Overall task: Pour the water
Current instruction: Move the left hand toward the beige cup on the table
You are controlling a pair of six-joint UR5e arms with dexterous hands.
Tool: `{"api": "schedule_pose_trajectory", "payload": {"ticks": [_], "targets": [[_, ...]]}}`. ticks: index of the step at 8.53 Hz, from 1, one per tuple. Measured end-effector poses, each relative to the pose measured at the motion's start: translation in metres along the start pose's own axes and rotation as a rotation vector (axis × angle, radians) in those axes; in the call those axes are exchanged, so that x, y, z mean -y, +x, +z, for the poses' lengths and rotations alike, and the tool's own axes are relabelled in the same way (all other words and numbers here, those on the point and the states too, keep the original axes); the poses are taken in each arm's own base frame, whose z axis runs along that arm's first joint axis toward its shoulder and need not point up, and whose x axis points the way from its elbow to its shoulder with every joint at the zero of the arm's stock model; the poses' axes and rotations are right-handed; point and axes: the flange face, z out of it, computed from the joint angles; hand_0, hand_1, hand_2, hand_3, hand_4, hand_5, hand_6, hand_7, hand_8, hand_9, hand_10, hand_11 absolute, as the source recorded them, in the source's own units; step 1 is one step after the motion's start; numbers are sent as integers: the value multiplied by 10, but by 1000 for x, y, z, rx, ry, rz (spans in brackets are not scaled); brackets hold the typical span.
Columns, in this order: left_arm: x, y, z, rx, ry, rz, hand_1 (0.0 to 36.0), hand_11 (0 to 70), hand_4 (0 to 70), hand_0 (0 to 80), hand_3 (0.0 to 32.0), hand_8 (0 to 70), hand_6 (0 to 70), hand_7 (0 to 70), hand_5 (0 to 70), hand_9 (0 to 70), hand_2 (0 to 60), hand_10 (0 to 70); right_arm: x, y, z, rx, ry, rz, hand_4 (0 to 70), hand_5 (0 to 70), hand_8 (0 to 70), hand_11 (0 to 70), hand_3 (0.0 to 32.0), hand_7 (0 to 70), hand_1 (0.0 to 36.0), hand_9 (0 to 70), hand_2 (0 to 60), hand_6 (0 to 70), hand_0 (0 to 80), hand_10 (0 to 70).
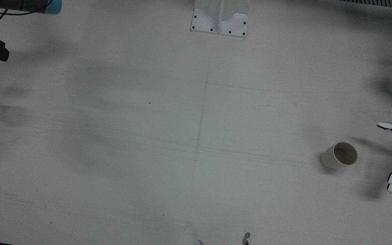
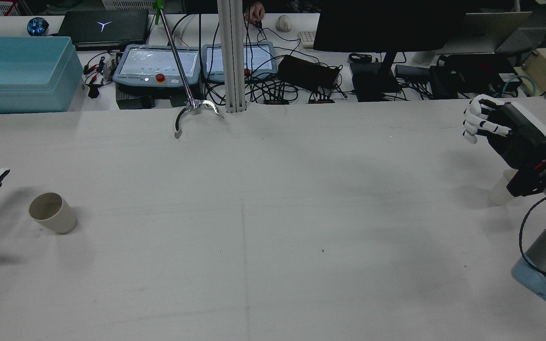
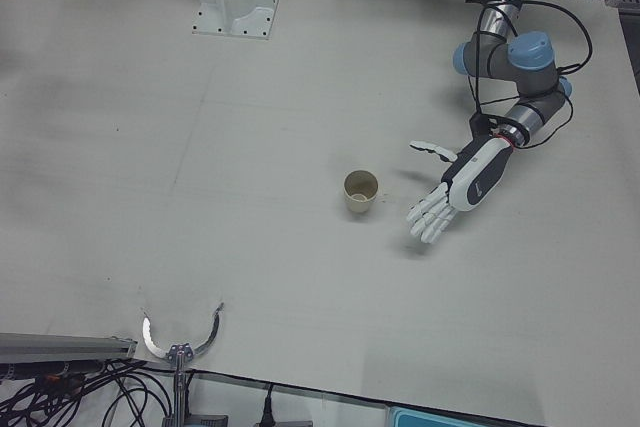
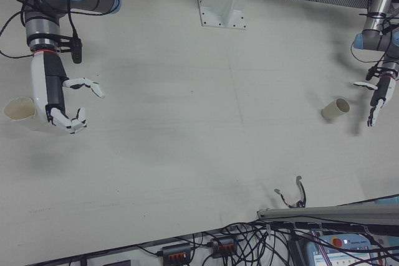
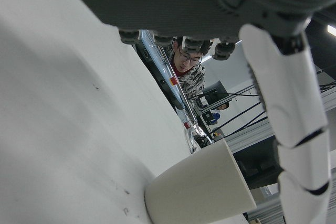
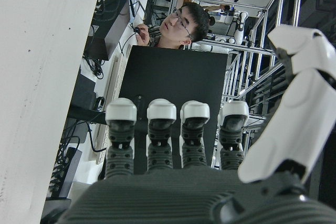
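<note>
Two cups on the worktop [image 1: 196,136], both hands empty.

The left hand [image 3: 452,187] hovers with fingers spread just beside an upright paper cup [image 3: 361,192], not touching it. At the opposite end, the right hand [image 4: 59,101] hangs above the worktop, fingers partly curled and apart, holding nothing; a second cup [image 4: 19,109] stands just beside it.
</note>
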Motion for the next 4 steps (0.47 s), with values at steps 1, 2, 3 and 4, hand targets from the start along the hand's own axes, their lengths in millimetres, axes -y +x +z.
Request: {"api": "schedule_pose_trajectory", "payload": {"ticks": [1,2,3,4], "targets": [[-2,-1,6,-41,4,1,203,22,67,535,116,0,0,34,0,0,125,0,1,0,-1,0,0,0,262,700,508,700,0,692,86,678,328,500,457,511],[-5,-5,11,-76,12,-4,208,20,59,537,118,0,0,34,0,0,131,0,2,0,-1,-1,0,0,266,700,508,700,0,691,86,679,330,501,456,512],[-10,-14,15,-94,21,-13,197,19,60,527,114,0,0,34,0,0,128,0,2,1,-1,-2,1,0,265,700,506,700,0,688,84,677,324,500,456,513],[-17,-27,18,-92,27,-24,190,20,64,521,108,0,0,34,0,0,134,0,4,1,-1,-3,3,-1,262,700,502,700,0,683,84,672,322,496,457,511]]}}
